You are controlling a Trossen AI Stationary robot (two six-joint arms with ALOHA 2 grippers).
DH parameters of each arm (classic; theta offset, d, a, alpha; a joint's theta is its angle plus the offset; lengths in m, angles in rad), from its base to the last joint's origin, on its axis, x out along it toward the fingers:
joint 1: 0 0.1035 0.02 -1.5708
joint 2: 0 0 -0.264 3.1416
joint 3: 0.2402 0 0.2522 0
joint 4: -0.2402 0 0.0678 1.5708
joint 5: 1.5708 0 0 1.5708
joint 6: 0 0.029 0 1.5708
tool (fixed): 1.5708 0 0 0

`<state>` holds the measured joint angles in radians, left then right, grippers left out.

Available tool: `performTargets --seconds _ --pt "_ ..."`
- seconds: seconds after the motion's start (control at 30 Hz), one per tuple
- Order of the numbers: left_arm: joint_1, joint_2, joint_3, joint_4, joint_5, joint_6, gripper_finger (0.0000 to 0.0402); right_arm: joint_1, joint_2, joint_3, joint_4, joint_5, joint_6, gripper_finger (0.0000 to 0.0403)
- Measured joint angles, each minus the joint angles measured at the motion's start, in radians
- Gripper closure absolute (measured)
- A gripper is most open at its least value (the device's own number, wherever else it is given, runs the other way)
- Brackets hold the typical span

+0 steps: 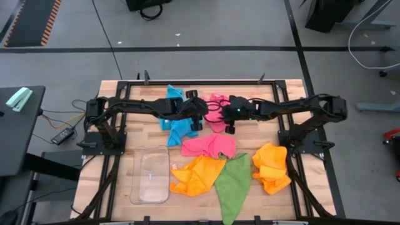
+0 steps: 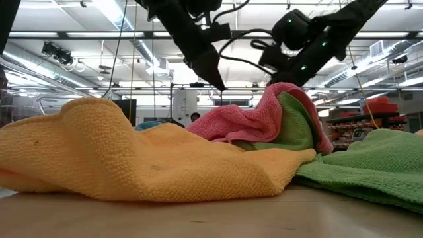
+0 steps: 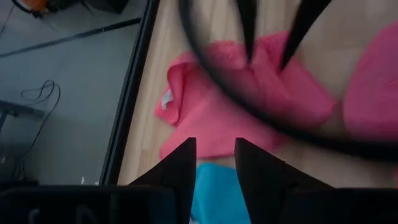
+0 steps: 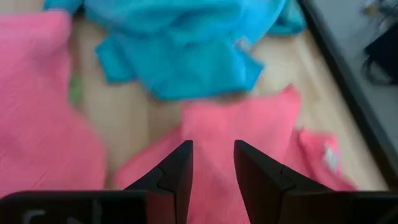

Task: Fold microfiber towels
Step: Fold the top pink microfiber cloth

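Note:
A pink towel (image 1: pixel 216 119) lies crumpled on the wooden table at the far middle, between my two grippers. My left gripper (image 3: pixel 214 163) hovers open over the edge of a blue towel (image 1: pixel 179 129), just left of the pink one (image 3: pixel 249 93). My right gripper (image 4: pixel 213 168) is open too and points slanting down at the pink towel (image 4: pixel 242 124) from the right. A second pink towel (image 1: pixel 209 147), two orange ones (image 1: pixel 197 175) (image 1: pixel 272 165) and a green one (image 1: pixel 234 181) lie nearer the front. My right gripper's open fingertips (image 3: pixel 249 53) hover well above the pink towel, coming slanting from the table's right. They do not touch the cloth. My left gripper touches nothing.
A clear plastic tray (image 1: pixel 152 178) lies at the front left. A black frame (image 1: pixel 206 82) runs along the table's far edge and sides. In the low view the orange towel (image 2: pixel 132 155) and the green towel (image 2: pixel 370 165) fill the foreground.

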<state>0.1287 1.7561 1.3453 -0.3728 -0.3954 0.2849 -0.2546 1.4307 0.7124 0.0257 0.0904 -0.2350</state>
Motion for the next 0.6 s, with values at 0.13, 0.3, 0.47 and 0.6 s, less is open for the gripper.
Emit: performTargets --seconds 0.13,0.3,0.47,0.6 --pt "-0.017 -0.010 0.000 -0.067 0.000 0.010 0.0295 0.001 0.093 0.021 0.038 -0.025 -0.009 0.0278" --pt "-0.036 -0.026 -0.001 -0.134 -0.001 0.009 0.0303 0.003 0.180 0.050 0.014 -0.025 -0.025 0.0278" --pt "-0.058 -0.036 0.000 -0.172 -0.001 0.014 0.0310 0.002 0.187 0.051 -0.029 -0.024 -0.031 0.0298" --pt "-0.062 -0.035 0.000 -0.177 -0.001 0.024 0.0316 -0.006 0.184 0.051 -0.071 -0.023 -0.050 0.0342"
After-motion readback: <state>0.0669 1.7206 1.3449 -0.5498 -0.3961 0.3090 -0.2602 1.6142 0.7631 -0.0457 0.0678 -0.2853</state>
